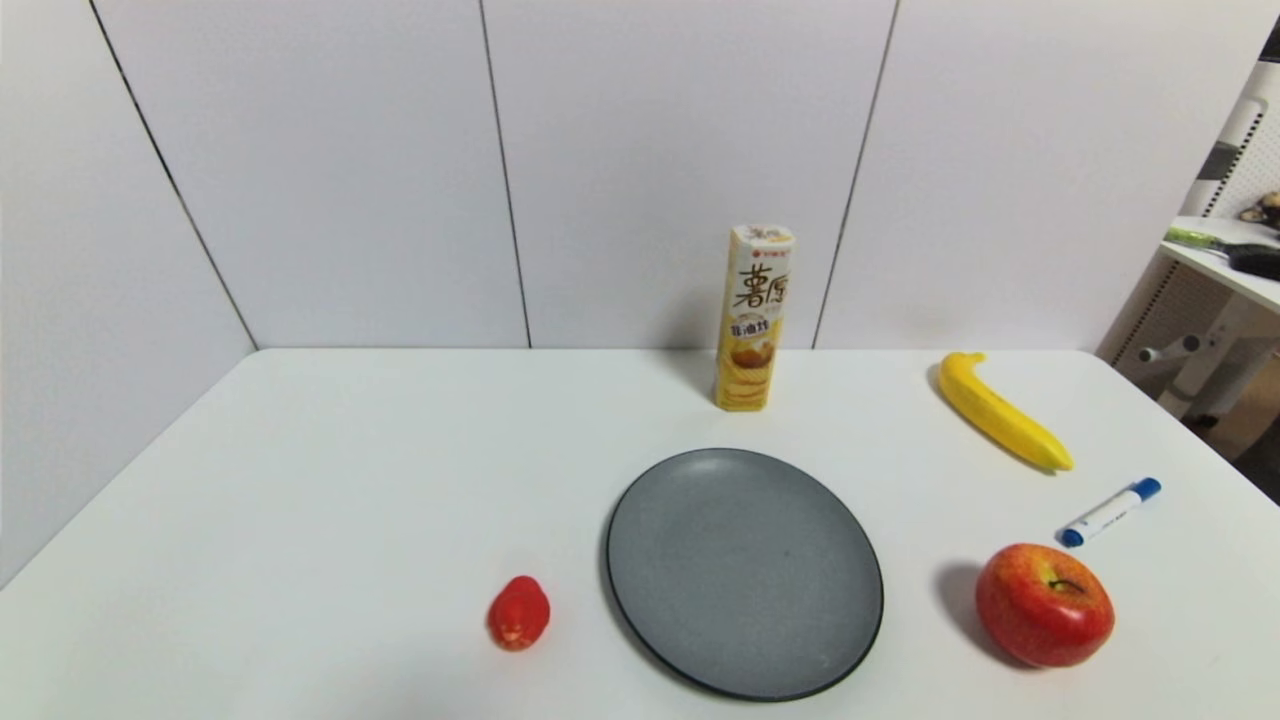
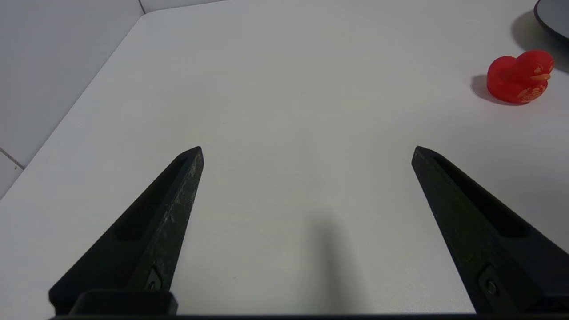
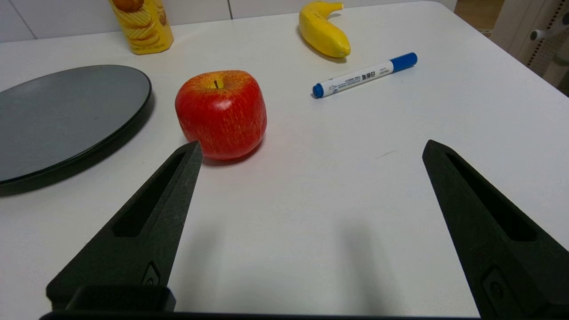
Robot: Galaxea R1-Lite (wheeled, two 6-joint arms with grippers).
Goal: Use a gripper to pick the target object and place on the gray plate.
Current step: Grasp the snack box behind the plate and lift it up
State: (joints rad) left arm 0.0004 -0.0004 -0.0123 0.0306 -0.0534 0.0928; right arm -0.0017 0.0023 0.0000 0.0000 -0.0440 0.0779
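Note:
The tall yellow snack carton (image 1: pixel 755 318) stands upright at the back of the white table, just behind the gray plate (image 1: pixel 744 568); its base also shows in the right wrist view (image 3: pixel 143 26), beyond the plate (image 3: pixel 62 118). Neither arm shows in the head view. My left gripper (image 2: pixel 307 150) is open and empty over bare table at the near left. My right gripper (image 3: pixel 311 146) is open and empty near the table's front right, with the apple (image 3: pixel 221 113) just ahead of one finger.
A red toy duck (image 1: pixel 519 612) sits left of the plate and shows in the left wrist view (image 2: pixel 520 76). A red apple (image 1: pixel 1044 604), a blue-capped marker (image 1: pixel 1110 512) and a banana (image 1: pixel 1001 410) lie right of the plate. Walls close off the back and left.

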